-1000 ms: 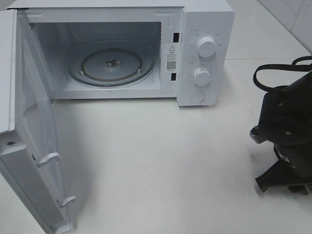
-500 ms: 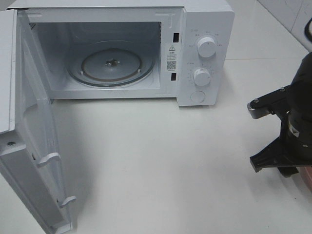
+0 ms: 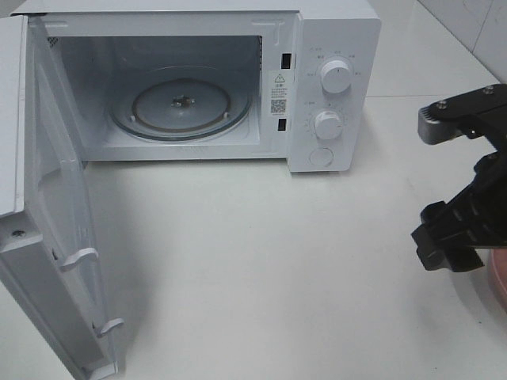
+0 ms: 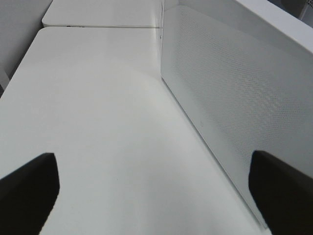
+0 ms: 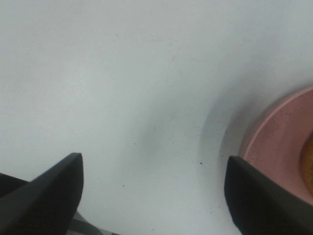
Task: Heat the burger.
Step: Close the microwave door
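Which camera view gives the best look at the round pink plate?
The right wrist view: the round pink plate fills a corner there, showing its curved rim and a sliver of something golden-brown on it, beside the open right gripper. The exterior high view catches only a pink edge at the frame border. The left wrist view shows none of it.

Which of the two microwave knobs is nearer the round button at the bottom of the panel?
The lower knob, directly above the round button; the upper knob sits higher on the microwave panel.

white microwave (image 3: 333,47), pink plate (image 5: 286,142), black claw (image 5: 154,196)
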Motion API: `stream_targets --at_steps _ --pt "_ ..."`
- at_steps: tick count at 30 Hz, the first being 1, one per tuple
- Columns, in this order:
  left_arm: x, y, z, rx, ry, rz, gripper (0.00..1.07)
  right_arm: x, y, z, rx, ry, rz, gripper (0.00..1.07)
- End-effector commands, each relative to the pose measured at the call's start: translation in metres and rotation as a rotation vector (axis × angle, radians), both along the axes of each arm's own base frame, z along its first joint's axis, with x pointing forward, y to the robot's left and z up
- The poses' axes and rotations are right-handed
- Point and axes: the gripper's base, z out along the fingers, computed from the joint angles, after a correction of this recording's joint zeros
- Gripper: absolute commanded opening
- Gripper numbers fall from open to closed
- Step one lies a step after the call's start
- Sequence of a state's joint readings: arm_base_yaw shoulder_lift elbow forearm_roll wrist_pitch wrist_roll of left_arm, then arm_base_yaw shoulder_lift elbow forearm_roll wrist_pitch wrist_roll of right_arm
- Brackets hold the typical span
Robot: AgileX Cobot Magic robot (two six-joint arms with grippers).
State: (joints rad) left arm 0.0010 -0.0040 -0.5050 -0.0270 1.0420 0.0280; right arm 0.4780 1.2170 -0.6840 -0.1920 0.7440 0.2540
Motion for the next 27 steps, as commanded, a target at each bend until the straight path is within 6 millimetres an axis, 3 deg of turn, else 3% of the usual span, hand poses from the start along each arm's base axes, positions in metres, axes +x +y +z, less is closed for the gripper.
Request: stream_targets --at_steps 1,6,8,17,27 --pt "-0.003 0.000 0.000 -0.009 -0.025 0.003 0.98 -0.009 -0.003 0.011 0.016 -0.009 0.020 0.76" --pt "-0.003 0.000 0.000 -0.009 -0.025 0.003 0.98 -0.023 -0.011 0.027 0.039 -0.055 0.022 0.76" --pt "-0.003 0.000 0.000 -0.009 -0.025 0.003 0.98 -0.038 -0.018 0.041 0.063 -0.099 0.026 0.76" --pt "-0.003 0.000 0.000 -0.009 -0.025 0.003 0.98 -0.076 -0.038 0.068 0.121 -0.221 0.019 0.76" --pt "-0.003 0.000 0.000 -0.009 -0.025 0.003 0.98 -0.117 -0.060 0.087 0.204 -0.385 0.012 0.76"
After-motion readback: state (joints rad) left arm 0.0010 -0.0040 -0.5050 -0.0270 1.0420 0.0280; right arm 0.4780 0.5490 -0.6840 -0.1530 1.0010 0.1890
